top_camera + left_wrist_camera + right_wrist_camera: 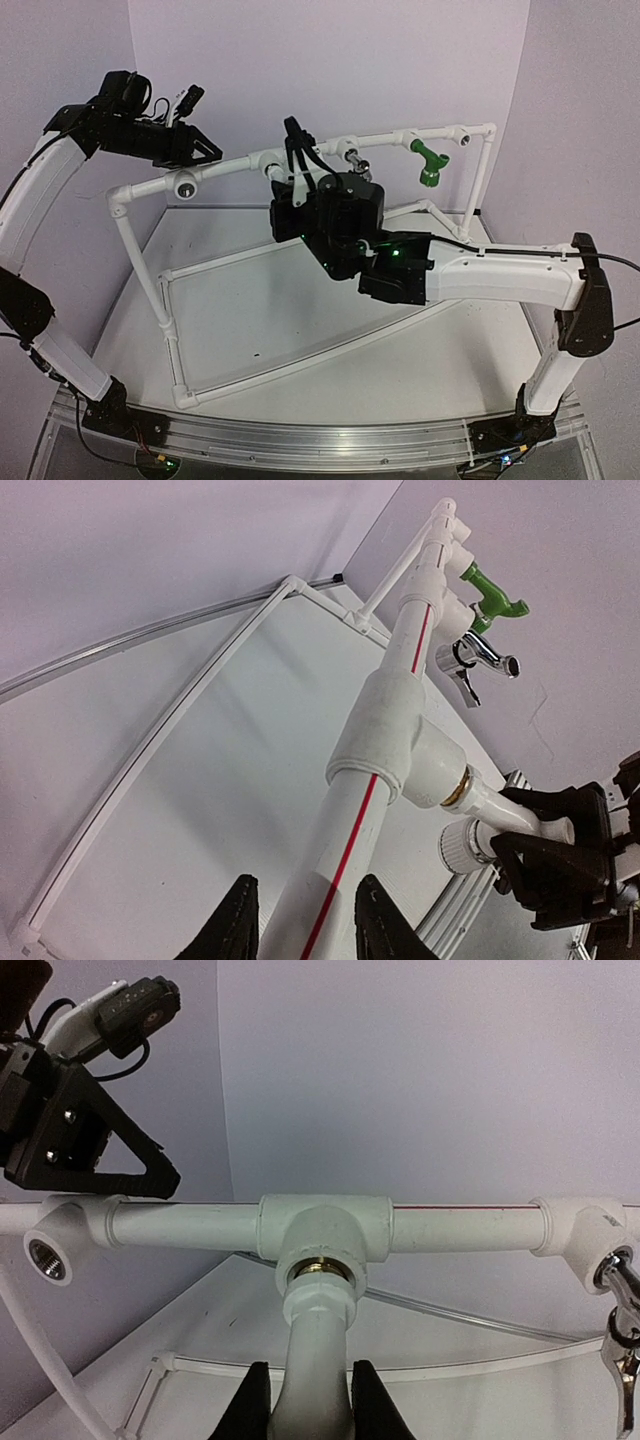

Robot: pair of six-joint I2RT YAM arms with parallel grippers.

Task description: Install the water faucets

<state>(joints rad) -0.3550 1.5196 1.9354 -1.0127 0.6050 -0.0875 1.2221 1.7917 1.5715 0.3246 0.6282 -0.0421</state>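
White faucet sits stem-first in the brass-lined port of the centre tee, collar up against the brass ring. Looks started on the thread, maybe near home; remaining turns can't be read from here.

Right gripper comes at the tee along the port axis, both fingers pinching the faucet body. My read is that this line-up lets wrist roll drive the thread without cross-loading it.

Left gripper sits on the top rail, out from the tee on the left-arm side, with its fingers closed on either side of the red-striped pipe. Likely a reaction hold: the pipe frame is light and would twist or skate under screwing torque.

On the tee's other side, the chrome faucet is next along the rail and the green faucet is beyond it. Both are already in their fittings and hang spout-down.

Beyond the left gripper from the tee, an end socket shows bare thread with no faucet.

Risks: cross-threading, and the pinch slipping on smooth plastic as torque builds.
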